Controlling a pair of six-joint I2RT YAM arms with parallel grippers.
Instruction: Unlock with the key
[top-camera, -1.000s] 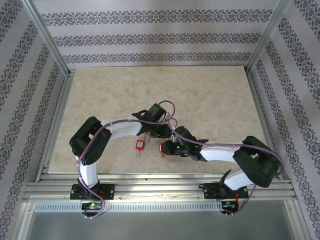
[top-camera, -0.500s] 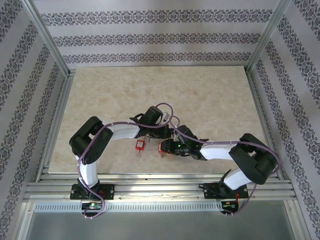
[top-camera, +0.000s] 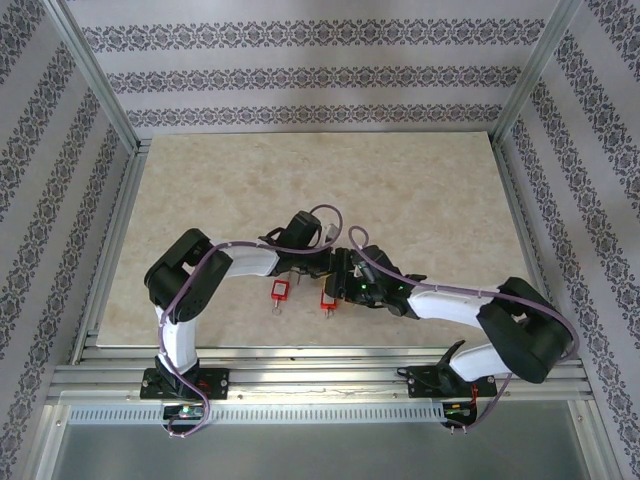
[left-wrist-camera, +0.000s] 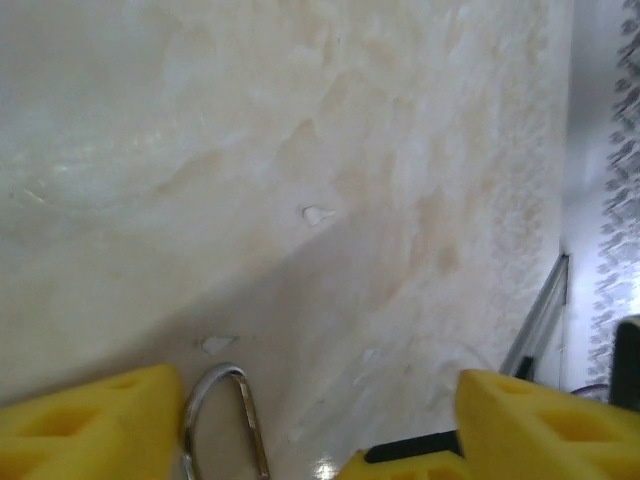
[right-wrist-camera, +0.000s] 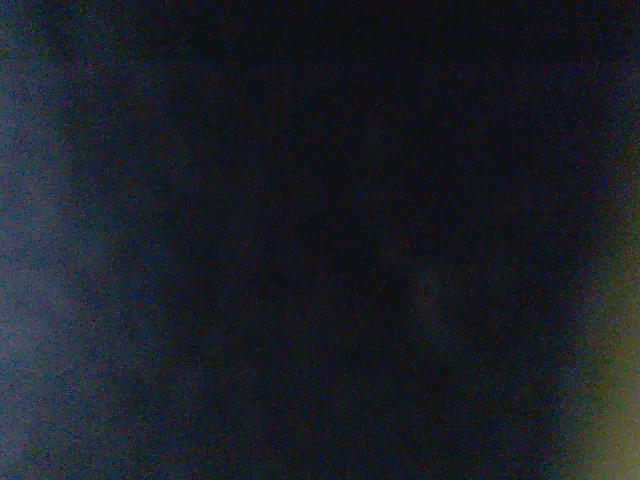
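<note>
- Lock (top-camera: 328, 299): red, flat on the table (top-camera: 400, 180), near the middle of its near edge.
- Shackle (left-wrist-camera: 225, 420): between the left gripper's (left-wrist-camera: 315, 400) yellow fingers (left-wrist-camera: 100, 420), which are spread wide.
- Right gripper (top-camera: 342, 285): just beside the lock; cannot tell whether its jaws are parted.
- Another red piece (top-camera: 279, 291): just left of the lock.

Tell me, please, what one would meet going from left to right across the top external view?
left arm's elbow → red padlock → second small red piece → right arm's elbow
</note>
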